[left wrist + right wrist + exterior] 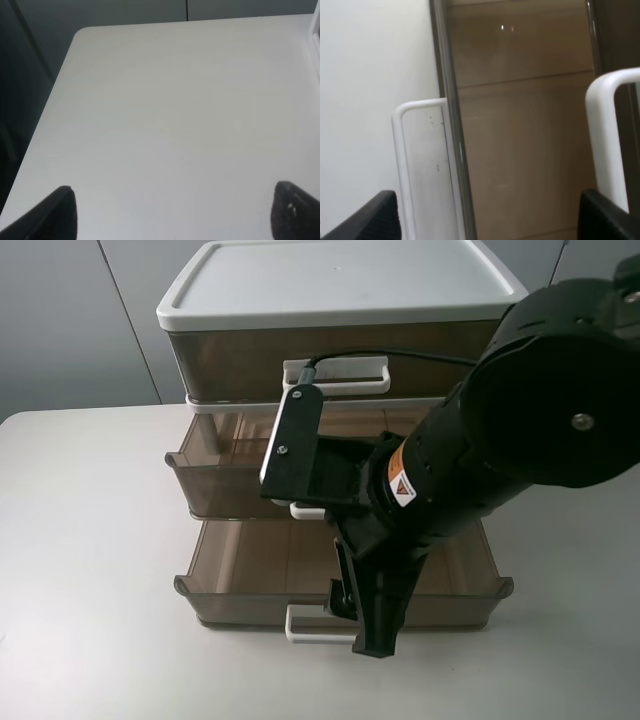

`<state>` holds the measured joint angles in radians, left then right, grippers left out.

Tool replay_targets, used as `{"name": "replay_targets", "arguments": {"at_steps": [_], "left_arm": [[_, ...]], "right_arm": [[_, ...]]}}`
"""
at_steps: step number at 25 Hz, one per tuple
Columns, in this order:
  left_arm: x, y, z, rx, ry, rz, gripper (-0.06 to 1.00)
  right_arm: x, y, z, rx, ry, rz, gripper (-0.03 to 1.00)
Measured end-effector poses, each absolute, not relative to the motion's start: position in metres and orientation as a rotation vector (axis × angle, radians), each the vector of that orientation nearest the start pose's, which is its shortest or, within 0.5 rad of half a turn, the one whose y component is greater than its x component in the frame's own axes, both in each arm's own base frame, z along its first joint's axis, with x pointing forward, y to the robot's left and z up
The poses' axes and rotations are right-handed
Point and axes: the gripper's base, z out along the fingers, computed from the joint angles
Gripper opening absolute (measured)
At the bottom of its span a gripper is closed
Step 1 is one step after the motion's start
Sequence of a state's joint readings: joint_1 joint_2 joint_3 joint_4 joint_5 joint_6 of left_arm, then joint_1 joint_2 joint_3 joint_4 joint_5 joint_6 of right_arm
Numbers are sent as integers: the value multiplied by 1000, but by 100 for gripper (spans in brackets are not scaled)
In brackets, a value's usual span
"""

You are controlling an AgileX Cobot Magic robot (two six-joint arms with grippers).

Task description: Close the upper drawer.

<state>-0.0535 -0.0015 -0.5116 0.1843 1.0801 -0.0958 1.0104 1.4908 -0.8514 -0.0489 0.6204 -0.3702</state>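
Observation:
The upper drawer (pixel 215 475) is the middle tier of the cabinet, smoky-brown, and stands pulled out partway. Its white loop handle (pixel 305 510) is mostly hidden behind my right arm; in the right wrist view the handle (pixel 602 130) shows at one side. My right gripper (pixel 360 625) points down in front of that drawer, over the bottom drawer's front edge, open and empty (pixel 487 220). My left gripper (pixel 172 215) is open and empty over bare table, out of the exterior high view.
The bottom drawer (pixel 240 570) stands pulled out farther, its white handle (pixel 305 625) beside my right fingers. The top-tier drawer's handle (pixel 335 375) sits under the white cabinet lid (pixel 340 280). The white table (pixel 90 570) surrounds the cabinet; its corner (pixel 82 32) is near my left gripper.

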Motion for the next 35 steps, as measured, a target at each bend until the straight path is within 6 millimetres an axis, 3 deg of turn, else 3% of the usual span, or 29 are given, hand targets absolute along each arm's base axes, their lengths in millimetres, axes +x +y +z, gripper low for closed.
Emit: {"name": "replay_targets", "arguments": {"at_steps": [10,17,29,35], "left_arm": [[-7,15,280,-55,2038,127,74],[-7,15,280,-55,2038,127,74],[-7,15,280,-55,2038,127,74],[-7,15,280,-55,2038,127,74]], "right_arm": [[157,232,211,-1742,2067,103,55],[167,232,198,-1745,2099,70,51],[207,237,196,-1701,2076,-24,51],[213,238,196,-1722,2040,-99,51]]}}
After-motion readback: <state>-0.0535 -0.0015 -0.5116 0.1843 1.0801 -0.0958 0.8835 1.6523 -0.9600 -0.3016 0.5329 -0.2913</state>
